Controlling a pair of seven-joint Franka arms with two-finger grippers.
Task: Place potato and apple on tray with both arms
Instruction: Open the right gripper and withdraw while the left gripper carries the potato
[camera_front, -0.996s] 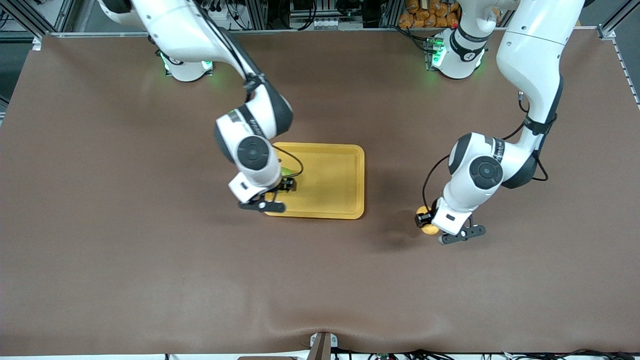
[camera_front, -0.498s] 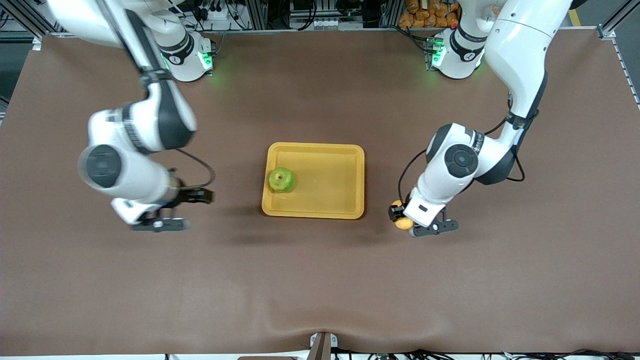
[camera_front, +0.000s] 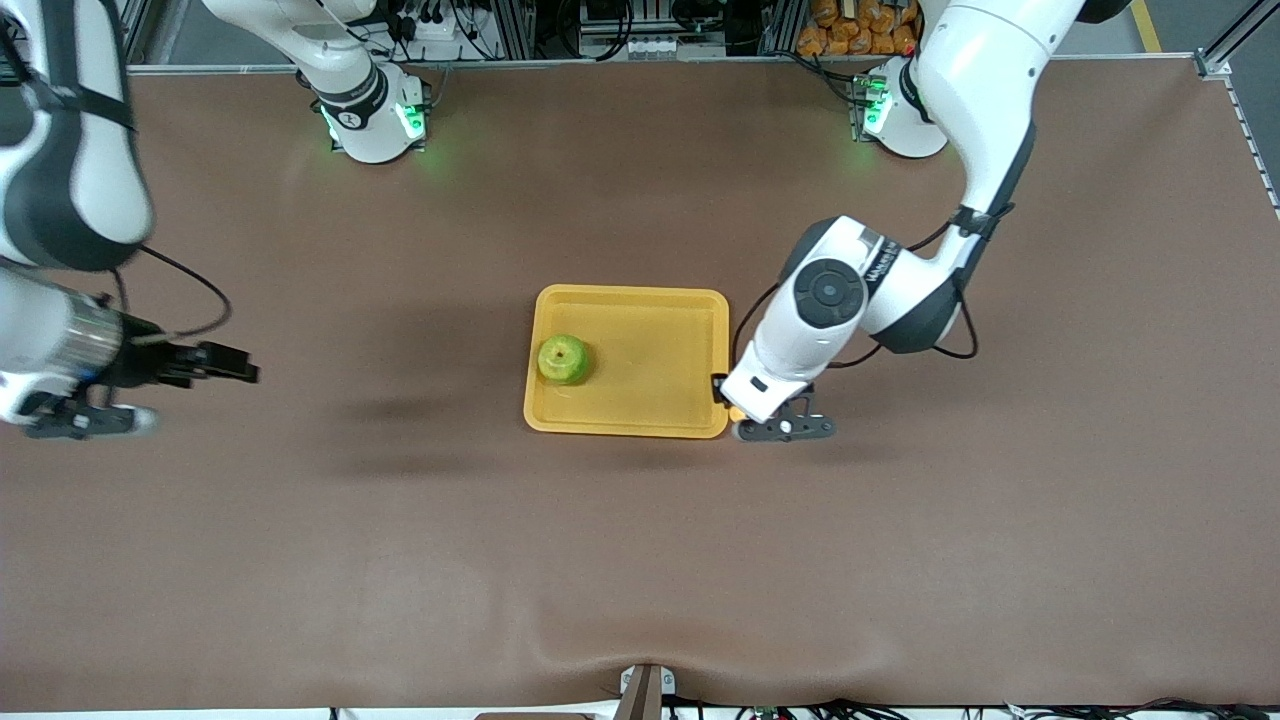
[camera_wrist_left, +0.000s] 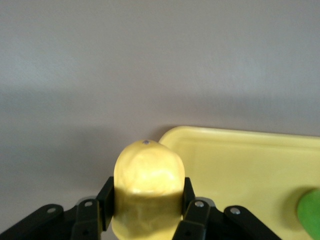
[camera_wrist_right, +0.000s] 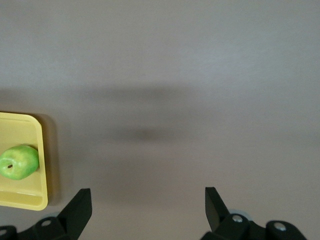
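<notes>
The bench (camera_front: 640, 560) is a flat, dull brown all over, and on it the tray (camera_front: 660, 345) is a warm yellow, with the apple (camera_front: 563, 359) a bright yellow-green showing a small brownish dimple on top. The potato (camera_wrist_left: 148, 185) is a pale, smooth yellow with a tiny dark speck at its tip, set between the black fingers of the left end effector (camera_wrist_left: 147, 212). Both arms are white with black joint bands, the right end effector (camera_wrist_right: 147, 210) is black too, and the round bases (camera_front: 372, 118) glow green.
</notes>
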